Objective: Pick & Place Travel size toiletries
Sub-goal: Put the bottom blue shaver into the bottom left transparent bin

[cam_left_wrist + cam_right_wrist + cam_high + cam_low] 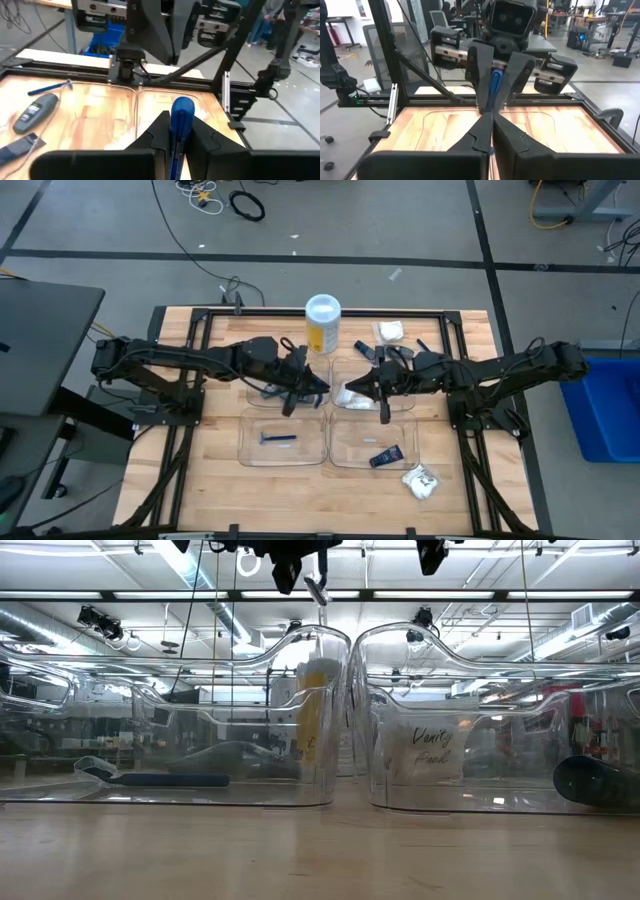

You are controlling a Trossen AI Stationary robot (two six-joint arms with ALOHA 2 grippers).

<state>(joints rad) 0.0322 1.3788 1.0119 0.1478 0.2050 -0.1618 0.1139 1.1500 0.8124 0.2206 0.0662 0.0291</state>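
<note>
Above the trays, left pincer (176, 145) clamps a blue razor (181, 125); right pincer (491, 132) closed.

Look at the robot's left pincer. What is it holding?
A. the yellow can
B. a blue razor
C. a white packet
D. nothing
B: in the left wrist view the left pincer is shut on a blue razor, whose blue handle sticks up between its fingers.
</note>
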